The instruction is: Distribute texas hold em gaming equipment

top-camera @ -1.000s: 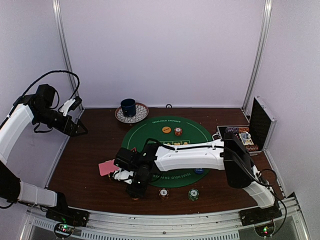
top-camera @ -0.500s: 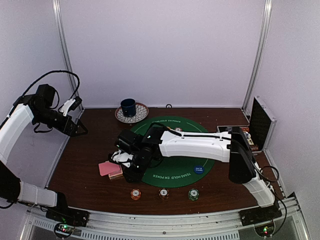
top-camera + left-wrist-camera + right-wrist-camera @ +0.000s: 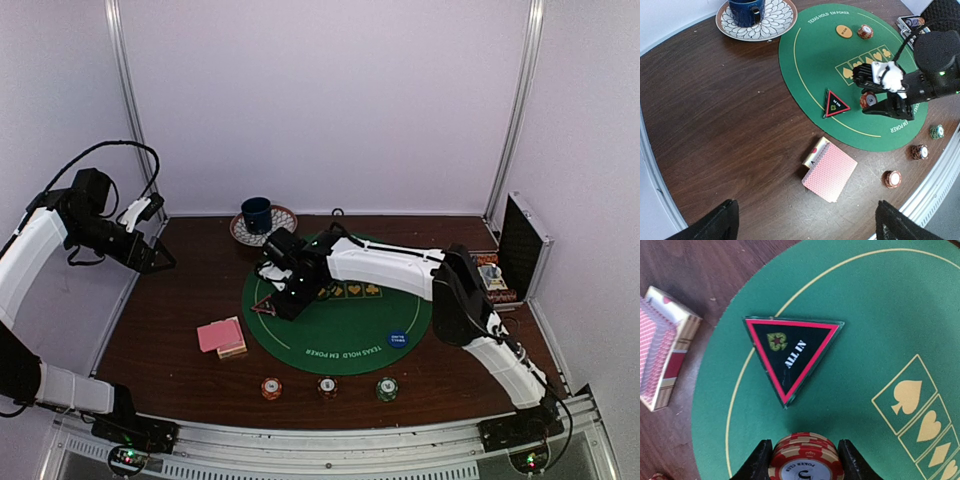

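Note:
My right gripper [image 3: 806, 463] is shut on a stack of red striped poker chips [image 3: 806, 459], low over the left part of the green mat [image 3: 345, 325]. Just beyond the stack, the red-edged black triangle marker [image 3: 790, 352] lies flat on the mat. In the top view this gripper [image 3: 284, 304] is right beside the marker [image 3: 264, 307]. The pink-backed playing cards [image 3: 221, 335] rest on the wood left of the mat. My left gripper [image 3: 805, 231] hangs open, high over the table's left edge, with nothing between its fingers. A yellow disc [image 3: 843, 31] and a chip [image 3: 865, 32] lie at the mat's far side.
Three chip stacks [image 3: 271, 388] [image 3: 327, 387] [image 3: 387, 388] line the front of the table. A blue disc [image 3: 398, 339] lies on the mat. A blue cup [image 3: 257, 213] on a patterned saucer [image 3: 278, 232] stands at the back. The open black case [image 3: 521, 247] is at the right.
My right arm has swung from the table's front left, near the cards, back onto the mat beside the triangle marker. The orange chip stack at the front now shows. The left arm is still.

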You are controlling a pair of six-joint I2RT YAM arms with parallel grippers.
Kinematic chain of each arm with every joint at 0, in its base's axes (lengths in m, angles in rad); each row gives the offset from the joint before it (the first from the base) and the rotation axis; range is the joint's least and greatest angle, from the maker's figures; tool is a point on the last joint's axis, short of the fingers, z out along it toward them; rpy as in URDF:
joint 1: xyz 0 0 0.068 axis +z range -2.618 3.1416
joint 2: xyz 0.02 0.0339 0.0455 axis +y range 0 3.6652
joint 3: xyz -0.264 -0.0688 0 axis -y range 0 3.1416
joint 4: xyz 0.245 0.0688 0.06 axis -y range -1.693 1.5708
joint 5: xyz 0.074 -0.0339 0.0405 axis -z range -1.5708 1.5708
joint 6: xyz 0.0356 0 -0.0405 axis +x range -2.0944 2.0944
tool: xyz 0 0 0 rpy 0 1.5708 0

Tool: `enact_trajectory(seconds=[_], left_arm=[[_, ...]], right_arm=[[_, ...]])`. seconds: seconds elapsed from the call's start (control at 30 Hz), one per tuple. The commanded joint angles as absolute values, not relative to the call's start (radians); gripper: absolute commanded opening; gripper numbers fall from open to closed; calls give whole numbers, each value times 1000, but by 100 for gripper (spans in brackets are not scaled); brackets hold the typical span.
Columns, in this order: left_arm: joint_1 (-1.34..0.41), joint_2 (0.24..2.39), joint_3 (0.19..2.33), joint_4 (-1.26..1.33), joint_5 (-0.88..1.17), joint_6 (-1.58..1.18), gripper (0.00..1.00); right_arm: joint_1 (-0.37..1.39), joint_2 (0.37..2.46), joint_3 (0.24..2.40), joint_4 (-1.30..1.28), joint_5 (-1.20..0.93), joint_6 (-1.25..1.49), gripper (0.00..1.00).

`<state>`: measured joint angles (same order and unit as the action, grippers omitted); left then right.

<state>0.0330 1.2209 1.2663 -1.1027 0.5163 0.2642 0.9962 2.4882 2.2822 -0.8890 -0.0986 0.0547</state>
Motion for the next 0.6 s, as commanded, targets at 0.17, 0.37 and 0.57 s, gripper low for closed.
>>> enact_trajectory(seconds=[0.17,0.37,0.57], left_arm=[[38,1219,1292,-1107,534,282,97],[39,1219,1288,-1108,535,284,98],[38,1218,1284,-1108,537,284,98]], right_arm=[[1000,2607,2398,-877,-87,87,6],[1001,2615,2387,-887,-93,96,7],[1001,2554,2304,-859,-96,105,7]])
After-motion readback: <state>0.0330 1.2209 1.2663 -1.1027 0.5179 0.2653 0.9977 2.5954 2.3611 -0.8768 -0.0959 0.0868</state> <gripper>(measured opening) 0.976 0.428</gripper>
